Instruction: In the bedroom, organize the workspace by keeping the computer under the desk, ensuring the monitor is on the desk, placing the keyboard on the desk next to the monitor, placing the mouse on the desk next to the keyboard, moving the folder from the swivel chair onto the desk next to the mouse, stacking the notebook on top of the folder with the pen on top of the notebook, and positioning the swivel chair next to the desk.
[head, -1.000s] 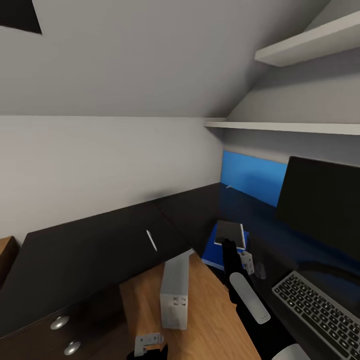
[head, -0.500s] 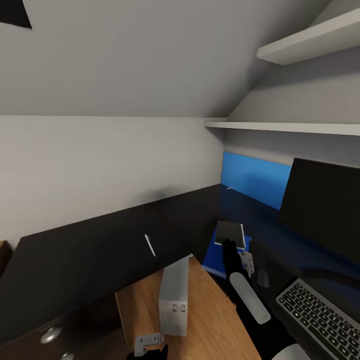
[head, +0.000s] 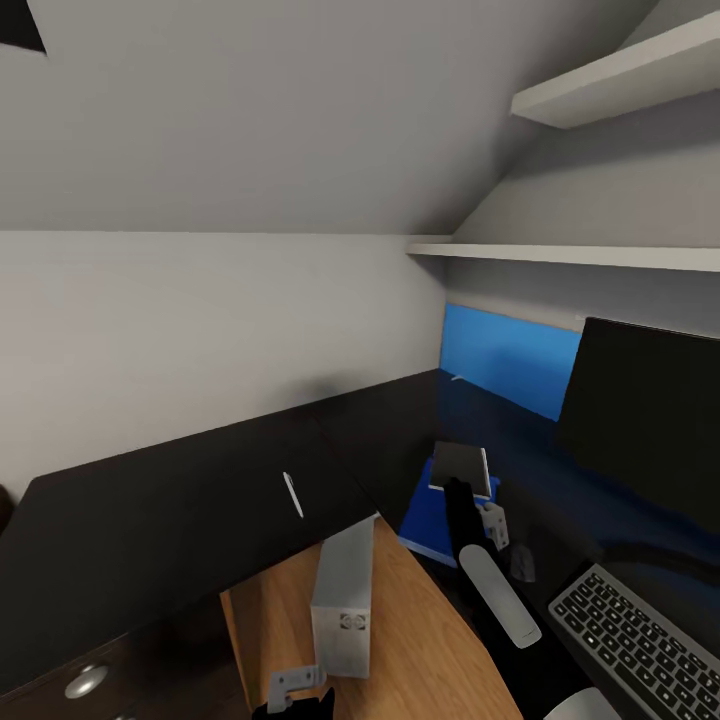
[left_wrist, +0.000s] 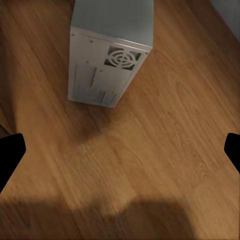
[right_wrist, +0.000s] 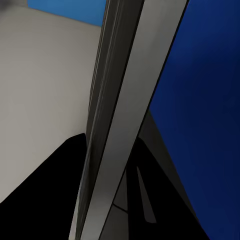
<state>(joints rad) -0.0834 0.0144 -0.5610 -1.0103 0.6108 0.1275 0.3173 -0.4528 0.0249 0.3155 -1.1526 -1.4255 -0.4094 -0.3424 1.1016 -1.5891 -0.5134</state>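
Note:
On the black desk (head: 150, 510), my right gripper (head: 458, 487) is shut on the dark grey notebook (head: 461, 467), just above the blue folder (head: 422, 522). In the right wrist view the notebook (right_wrist: 117, 125) runs edge-on between the fingers. A white pen (head: 291, 494) lies apart on the desk's left wing. The mouse (head: 521, 563), keyboard (head: 630, 635) and monitor (head: 645, 410) sit on the right. The grey computer (head: 343, 595) stands on the floor under the desk, also seen as the computer (left_wrist: 107, 55). My left gripper (left_wrist: 120, 150) hangs open above the floor. The swivel chair is out of view.
A blue back panel (head: 510, 355) closes the desk's far side under two white wall shelves (head: 600, 255). The drawer unit's knob (head: 85, 681) shows at the lower left. Wooden floor (head: 420, 640) lies between the desk wings, with a sloped ceiling overhead.
The head view has shifted, so the desk's left wing, pen, computer and drawer knobs sit further left and lower. My right gripper and the notebook hold the same place.

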